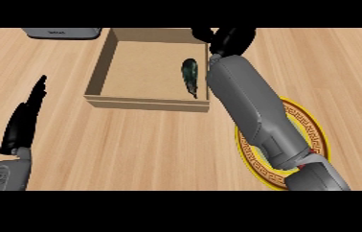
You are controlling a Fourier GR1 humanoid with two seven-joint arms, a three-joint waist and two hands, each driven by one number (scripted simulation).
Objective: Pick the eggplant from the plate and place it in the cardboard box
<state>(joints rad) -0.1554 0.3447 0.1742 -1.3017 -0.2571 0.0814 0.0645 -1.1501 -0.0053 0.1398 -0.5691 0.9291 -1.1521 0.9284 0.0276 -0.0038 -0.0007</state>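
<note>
Dark eggplant (189, 76) lies inside cardboard box (113, 100), beside right hand (230, 39).

A dark, glossy, elongated eggplant (189, 76) lies on the floor of the open brown cardboard box (113, 100), close to its right wall. The black right hand (228, 40) hangs over the box's far right corner (its fingers seem spread, though they are hard to read). Its grey forearm crosses a round yellow-rimmed patterned plate (316, 130). The black left hand (22, 123) rests open at the left edge, fingers up. A grey object (62, 33) sits beyond the box on the light wooden counter (141, 145).

wooden counter (141, 145): cardboard box (113, 99), plate (311, 125), grey object (60, 33).
</note>
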